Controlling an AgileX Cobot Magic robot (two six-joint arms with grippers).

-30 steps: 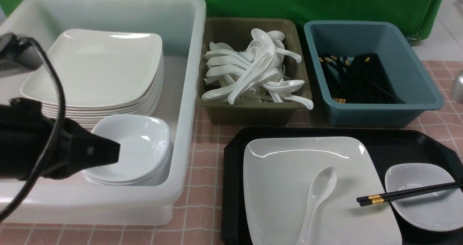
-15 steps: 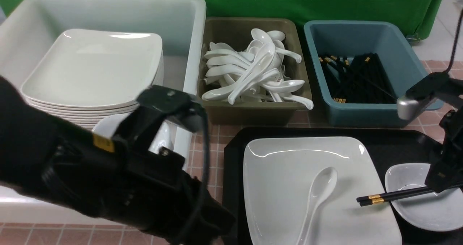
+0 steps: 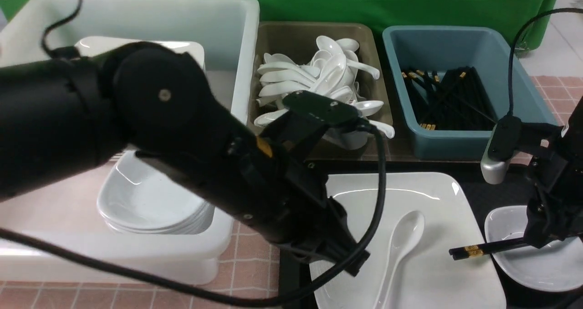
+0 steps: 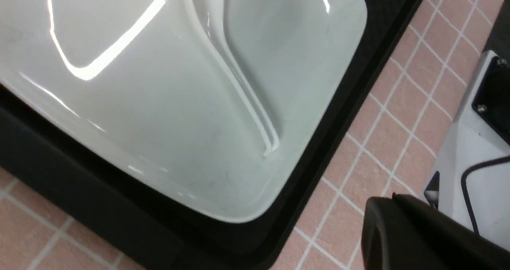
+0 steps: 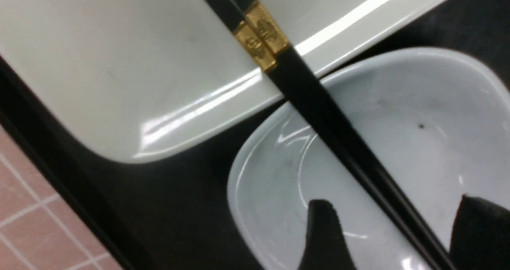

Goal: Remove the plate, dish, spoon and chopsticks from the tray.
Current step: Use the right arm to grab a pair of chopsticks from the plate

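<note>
Your left gripper [image 3: 353, 261], closed, overhangs the plate [image 3: 428, 199], arm [image 3: 159, 117] masking the tray's [image 3: 496, 188] left edge. Your right gripper [image 5: 392, 204], spread wide, straddles the chopsticks [image 5: 318, 98].

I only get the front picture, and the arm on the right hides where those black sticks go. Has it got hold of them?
Observer: Not yet. The right wrist view shows the right fingers open, one on each side of the chopsticks, above the dish.
Operator: And the big arm on the left covers part of the left side of that large plate. Where does the spoon's handle end?
Observer: In the left wrist view the spoon handle ends on the plate, just short of its rim near a corner.
</note>
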